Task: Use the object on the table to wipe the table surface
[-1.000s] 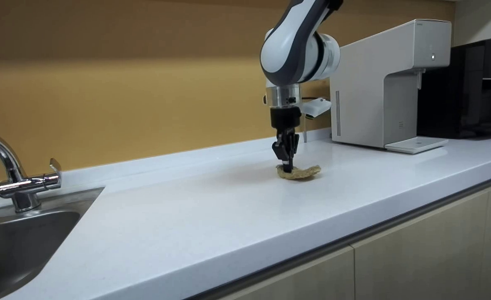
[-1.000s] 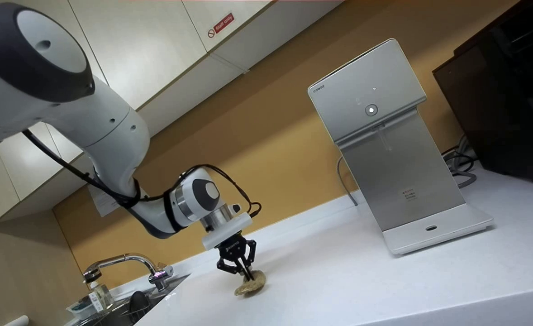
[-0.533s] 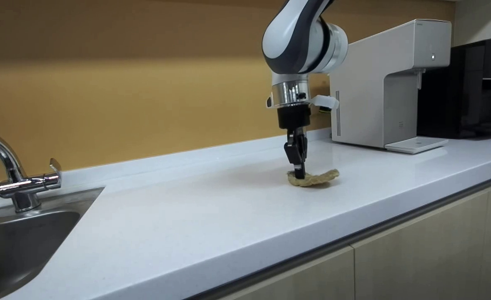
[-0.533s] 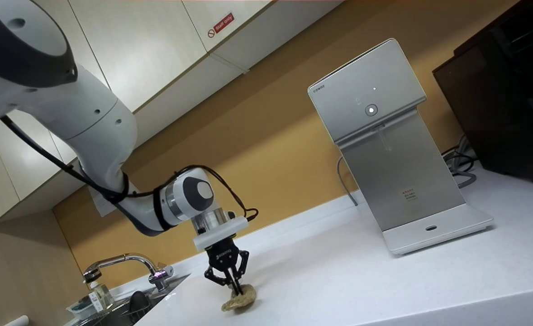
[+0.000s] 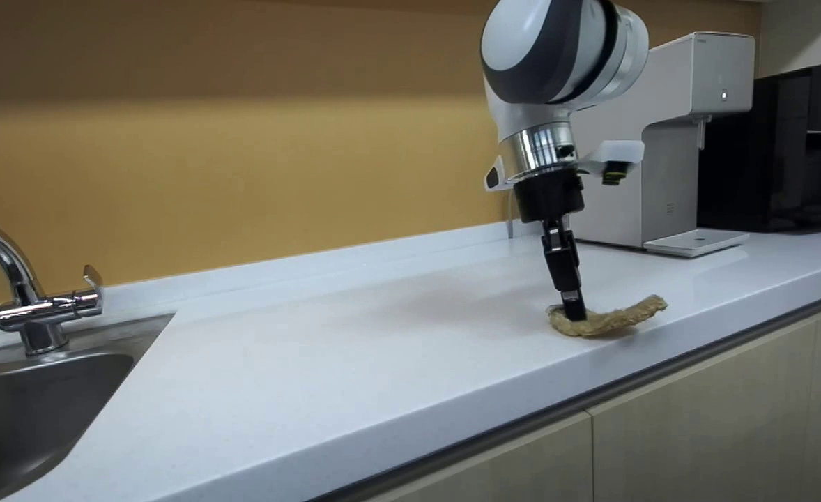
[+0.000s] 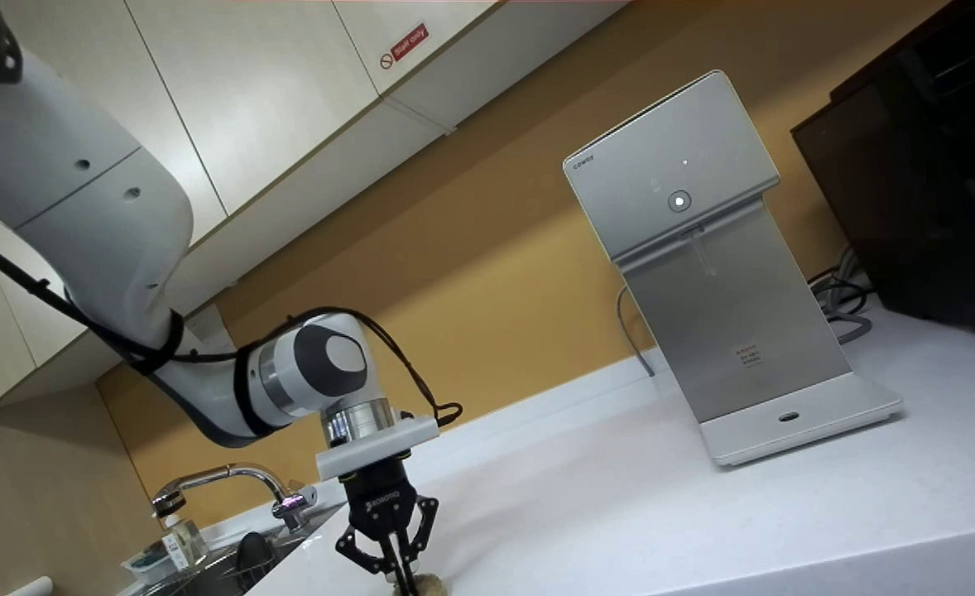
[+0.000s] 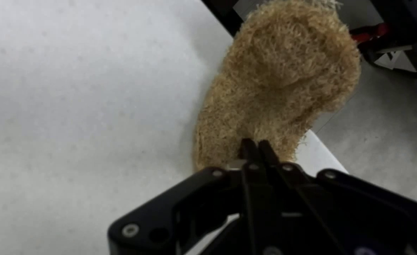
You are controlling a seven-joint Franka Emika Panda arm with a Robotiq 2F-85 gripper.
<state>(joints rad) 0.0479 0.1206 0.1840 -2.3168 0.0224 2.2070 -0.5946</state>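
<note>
A tan, fibrous loofah-like pad [image 5: 616, 322] lies on the white counter [image 5: 355, 369] near its front edge, one end curled up. My gripper [image 5: 575, 315] is shut on the pad's near part and leans slightly, fingers pointing down. In the wrist view, the closed fingertips [image 7: 250, 150] press together into the pad [image 7: 283, 63], pinching a fold that is mostly hidden between them. The pad's far end shows over the counter edge and floor there. In an exterior view, the gripper [image 6: 407, 588] is at the bottom border and only a bit of the pad [image 6: 432, 586] shows.
A sink [image 5: 41, 418] with a chrome faucet [image 5: 41, 314] is set into the counter at one end. A grey water dispenser [image 5: 668, 139] and a black machine [image 5: 773, 153] stand at the other end. An orange wall [image 5: 243, 174] runs behind.
My gripper has dragged the pad across the counter, away from the wall to the front edge. The wrist has tilted a little. The grip has stayed shut.
</note>
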